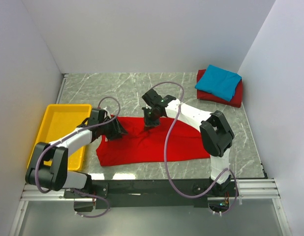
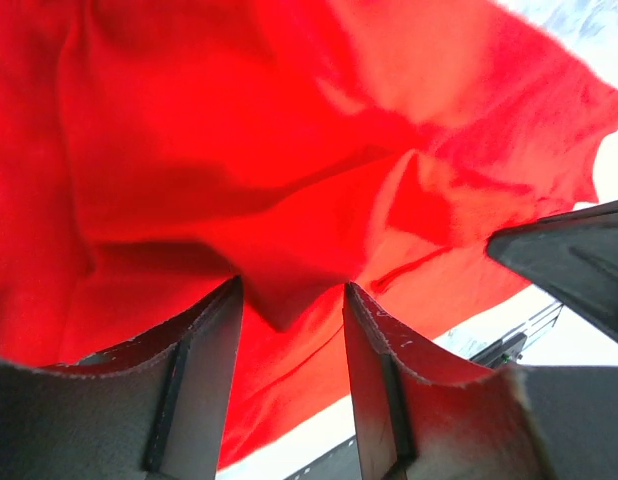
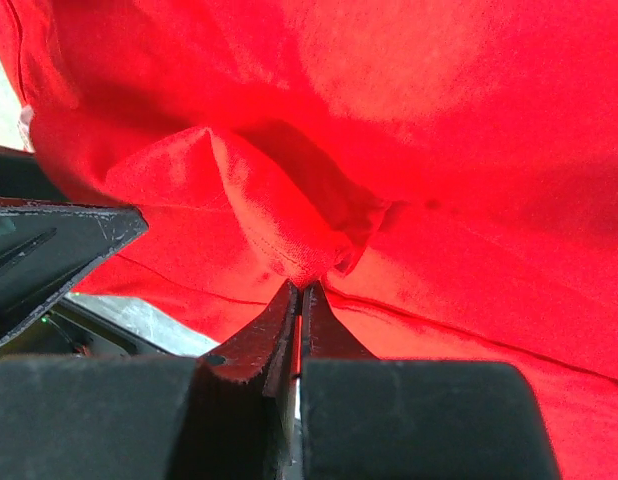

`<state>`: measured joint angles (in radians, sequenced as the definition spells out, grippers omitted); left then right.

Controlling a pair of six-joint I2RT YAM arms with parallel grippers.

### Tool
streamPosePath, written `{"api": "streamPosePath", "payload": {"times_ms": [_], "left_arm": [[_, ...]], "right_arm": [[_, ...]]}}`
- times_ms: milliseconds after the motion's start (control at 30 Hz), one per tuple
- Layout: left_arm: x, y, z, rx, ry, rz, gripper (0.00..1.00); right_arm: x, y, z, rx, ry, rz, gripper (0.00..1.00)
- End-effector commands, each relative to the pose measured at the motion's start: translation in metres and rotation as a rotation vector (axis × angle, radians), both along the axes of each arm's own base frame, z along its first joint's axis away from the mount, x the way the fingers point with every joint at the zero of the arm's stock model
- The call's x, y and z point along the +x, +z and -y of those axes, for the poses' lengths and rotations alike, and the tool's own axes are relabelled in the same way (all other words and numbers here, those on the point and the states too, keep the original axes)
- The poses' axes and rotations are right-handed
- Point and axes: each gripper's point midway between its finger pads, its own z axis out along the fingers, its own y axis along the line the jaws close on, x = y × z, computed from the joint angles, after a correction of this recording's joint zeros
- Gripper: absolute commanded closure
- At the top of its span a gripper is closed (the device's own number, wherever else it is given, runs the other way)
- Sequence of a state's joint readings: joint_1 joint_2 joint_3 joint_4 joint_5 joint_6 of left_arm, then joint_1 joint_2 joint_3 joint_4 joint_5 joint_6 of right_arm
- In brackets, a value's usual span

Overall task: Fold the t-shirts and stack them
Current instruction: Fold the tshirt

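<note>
The bright red t-shirt (image 1: 157, 145) lies spread across the middle of the table. My left gripper (image 1: 117, 131) is at its upper left part. In the left wrist view the gripper (image 2: 290, 300) is open, with a ridge of the red cloth (image 2: 239, 150) between its fingers (image 2: 374, 345). My right gripper (image 1: 151, 121) is at the shirt's top edge. In the right wrist view the gripper (image 3: 303, 290) is shut on a pinched-up fold of the red shirt (image 3: 289, 230). The turquoise-blue t-shirt (image 1: 218, 81) lies folded on the folded darker red t-shirt (image 1: 231, 100) at the back right.
A yellow plastic tray (image 1: 56, 129) sits at the left, partly under my left arm. White walls close in the table on the left, back and right. The right arm's cable (image 1: 167, 142) loops over the red shirt.
</note>
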<state>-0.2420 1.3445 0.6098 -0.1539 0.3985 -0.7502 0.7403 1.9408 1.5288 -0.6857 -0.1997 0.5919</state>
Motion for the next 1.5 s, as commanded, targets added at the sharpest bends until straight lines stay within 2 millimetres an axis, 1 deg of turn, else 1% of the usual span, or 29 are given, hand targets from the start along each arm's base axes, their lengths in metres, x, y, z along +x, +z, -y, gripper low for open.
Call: {"api": "streamPosePath", "payload": {"times_ms": [0,200,267,367,467,533,567,633,667,733,767,833,867,900,933,1000,1067,1100,1167,1200,1233,1367,1467], "left_arm": [[0.022,0.019,0.011,-0.032,-0.045,0.087,0.5],[0.029,0.013,0.016,-0.041,-0.051,0.069,0.51],[0.028,0.012,0.017,-0.049,-0.054,0.062,0.52],[0.022,0.007,0.015,-0.042,-0.056,0.054,0.52],[0.011,0.0,0.013,-0.039,-0.064,0.038,0.52],[0.009,-0.001,0.012,-0.04,-0.064,0.039,0.52],[0.007,-0.003,0.012,-0.037,-0.063,0.032,0.54],[0.007,-0.003,0.012,-0.041,-0.063,0.033,0.61],[0.006,-0.003,0.012,-0.045,-0.061,0.03,0.68],[0.006,-0.002,0.012,-0.046,-0.06,0.031,0.75],[0.006,-0.001,0.012,-0.044,-0.062,0.031,0.83],[0.006,0.003,0.011,-0.039,-0.062,0.03,0.91],[0.004,0.004,0.011,-0.032,-0.064,0.015,0.97],[0.003,0.006,0.01,-0.027,-0.062,0.014,0.99],[0.003,0.011,0.009,-0.027,-0.06,0.022,0.99],[-0.003,0.014,0.007,-0.017,-0.052,-0.008,0.99],[-0.007,0.022,0.005,-0.019,-0.041,-0.014,0.99],[-0.015,0.021,0.003,-0.015,-0.036,-0.047,0.99],[-0.02,0.03,0.003,-0.026,-0.022,-0.046,0.99],[-0.027,0.028,0.001,-0.024,-0.019,-0.074,0.99],[-0.03,0.03,0.001,-0.028,-0.016,-0.079,0.99],[-0.054,0.021,-0.002,-0.029,-0.009,-0.176,0.99],[-0.066,0.018,-0.005,-0.025,0.003,-0.21,0.99]], "right_arm": [[0.014,0.008,-0.002,0.013,-0.001,0.02,1.0],[0.019,0.007,0.001,0.012,-0.01,0.014,1.0],[0.021,0.007,0.001,0.012,-0.012,0.016,1.0],[0.023,0.008,0.001,0.014,-0.014,0.014,1.0],[0.024,0.008,0.001,0.015,-0.015,0.014,1.0],[0.025,0.009,0.001,0.019,-0.014,0.015,1.0],[0.024,0.008,0.001,0.019,-0.014,0.012,1.0],[0.024,0.009,-0.001,0.024,-0.011,0.012,1.0],[0.023,0.008,0.0,0.023,-0.011,0.009,1.0],[0.021,0.008,0.001,0.021,-0.01,0.006,1.0],[0.021,0.008,0.002,0.021,-0.011,0.006,1.0],[0.017,0.007,0.005,0.015,-0.008,0.003,1.0],[0.016,0.011,0.006,0.022,-0.007,0.009,1.0],[0.014,0.011,0.007,0.022,-0.005,0.009,1.0],[0.01,0.008,0.009,0.017,0.0,-0.003,1.0],[0.004,0.011,0.011,0.023,0.004,-0.007,1.0],[-0.003,0.011,0.015,0.02,0.007,-0.011,1.0],[-0.007,0.009,0.016,0.019,0.014,-0.018,1.0],[-0.016,0.01,0.018,0.015,0.023,-0.027,1.0],[-0.021,0.009,0.018,0.012,0.032,-0.027,1.0],[-0.026,0.011,0.018,0.012,0.042,-0.022,1.0],[-0.041,0.011,0.018,-0.008,0.064,-0.028,1.0],[-0.054,0.01,0.017,-0.018,0.089,-0.038,1.0]]}}
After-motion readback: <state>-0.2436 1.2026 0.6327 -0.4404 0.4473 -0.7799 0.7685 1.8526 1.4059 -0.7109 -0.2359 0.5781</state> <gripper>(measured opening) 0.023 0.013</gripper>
